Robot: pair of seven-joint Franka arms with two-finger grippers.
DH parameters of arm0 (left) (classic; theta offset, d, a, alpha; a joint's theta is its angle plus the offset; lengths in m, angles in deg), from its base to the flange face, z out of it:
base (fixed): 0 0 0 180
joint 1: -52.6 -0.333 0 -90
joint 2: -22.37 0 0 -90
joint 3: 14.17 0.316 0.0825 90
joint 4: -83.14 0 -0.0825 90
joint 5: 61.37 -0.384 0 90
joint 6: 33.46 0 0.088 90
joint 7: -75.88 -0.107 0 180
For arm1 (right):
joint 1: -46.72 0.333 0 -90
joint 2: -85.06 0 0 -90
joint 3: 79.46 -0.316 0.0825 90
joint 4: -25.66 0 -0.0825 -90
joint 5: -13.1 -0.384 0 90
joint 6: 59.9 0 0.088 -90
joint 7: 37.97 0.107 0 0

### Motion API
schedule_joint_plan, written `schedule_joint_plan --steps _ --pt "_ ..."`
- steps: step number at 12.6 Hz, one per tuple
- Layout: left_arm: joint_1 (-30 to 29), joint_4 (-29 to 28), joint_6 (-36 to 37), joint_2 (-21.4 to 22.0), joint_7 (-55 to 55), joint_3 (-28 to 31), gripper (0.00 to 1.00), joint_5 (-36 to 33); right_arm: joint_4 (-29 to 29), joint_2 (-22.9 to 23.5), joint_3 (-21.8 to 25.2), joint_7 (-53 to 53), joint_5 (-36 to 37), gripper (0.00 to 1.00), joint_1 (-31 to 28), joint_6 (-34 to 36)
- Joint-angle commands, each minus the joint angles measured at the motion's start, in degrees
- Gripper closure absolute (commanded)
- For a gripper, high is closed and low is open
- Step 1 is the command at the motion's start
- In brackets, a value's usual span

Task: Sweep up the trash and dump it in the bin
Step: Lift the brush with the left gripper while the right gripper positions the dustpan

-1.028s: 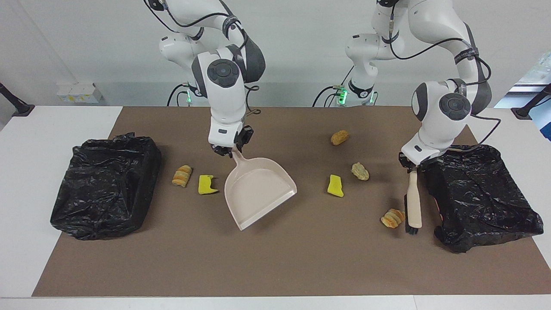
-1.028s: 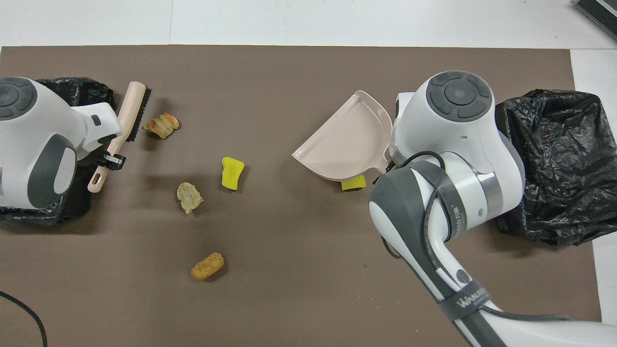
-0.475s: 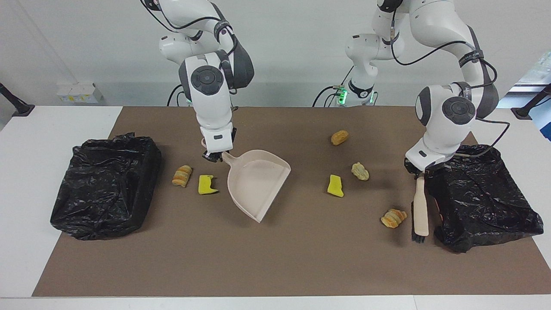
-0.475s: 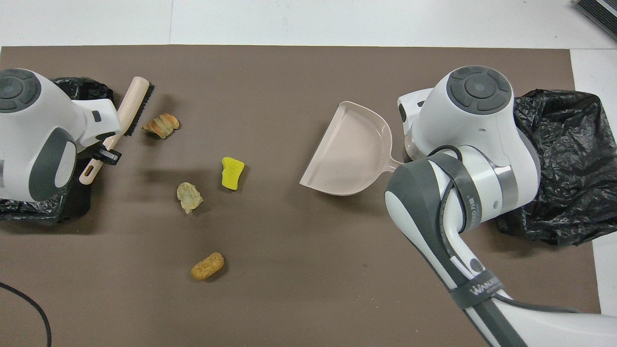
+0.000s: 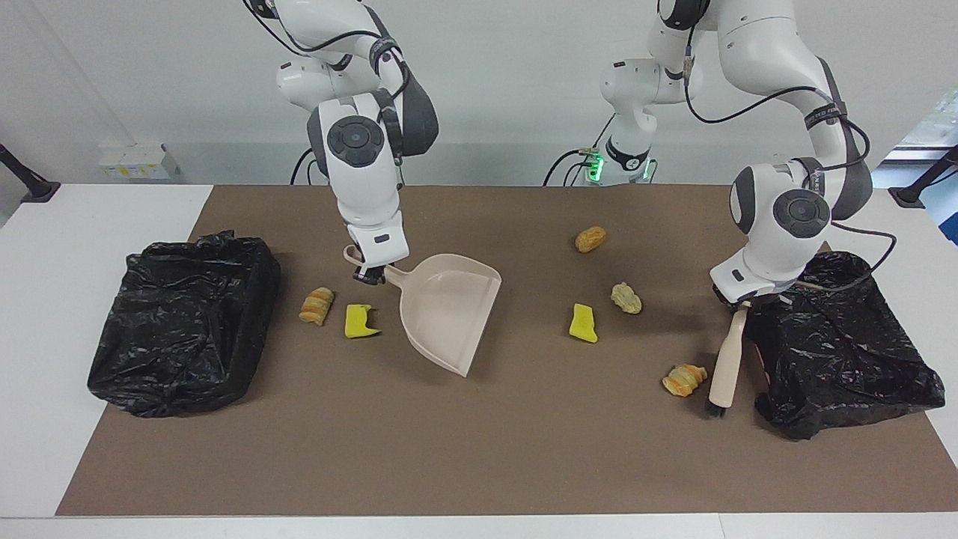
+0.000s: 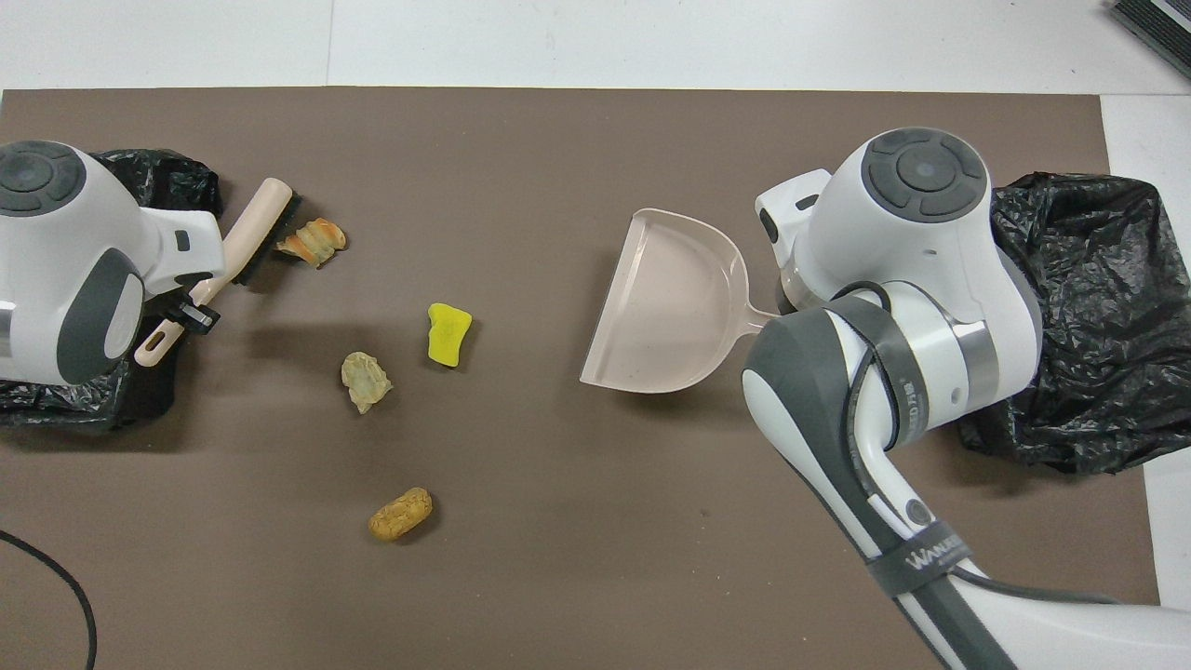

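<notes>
On the brown mat (image 5: 524, 449), the left gripper (image 5: 741, 299), clamped on the brush (image 5: 724, 367), has swung its bristles against a bread-like lump (image 5: 682, 379), while the right gripper (image 5: 370, 273), clamped on the dustpan (image 5: 449, 307), has turned its mouth toward the sweep.

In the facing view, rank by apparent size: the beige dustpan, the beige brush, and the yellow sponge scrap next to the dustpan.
1. Beige plastic dustpan
2. Beige black-bristled brush
3. Yellow sponge scrap
The dustpan is raised, slightly nearer the camera; the order still holds.
</notes>
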State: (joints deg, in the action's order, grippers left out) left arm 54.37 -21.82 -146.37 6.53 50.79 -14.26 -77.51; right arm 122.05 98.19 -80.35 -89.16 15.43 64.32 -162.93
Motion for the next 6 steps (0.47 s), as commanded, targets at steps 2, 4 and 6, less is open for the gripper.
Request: schedule_joint_plan --steps 2,4,6 --pt "-0.5 -1.3 6.7 2.0 -5.2 -0.7 1.00 5.5 9.1 -3.2 -0.4 -7.2 1.2 1.00 -0.4 -9.3" --pt "1.1 -1.8 11.3 2.7 -5.1 -1.0 1.00 7.7 12.0 -4.0 -0.4 -7.4 3.4 1.00 1.6 -11.9" --pt "3.9 -4.7 14.5 5.0 -4.9 -1.0 1.00 10.0 12.1 -3.5 -0.4 -6.3 9.2 1.00 5.8 -11.9"
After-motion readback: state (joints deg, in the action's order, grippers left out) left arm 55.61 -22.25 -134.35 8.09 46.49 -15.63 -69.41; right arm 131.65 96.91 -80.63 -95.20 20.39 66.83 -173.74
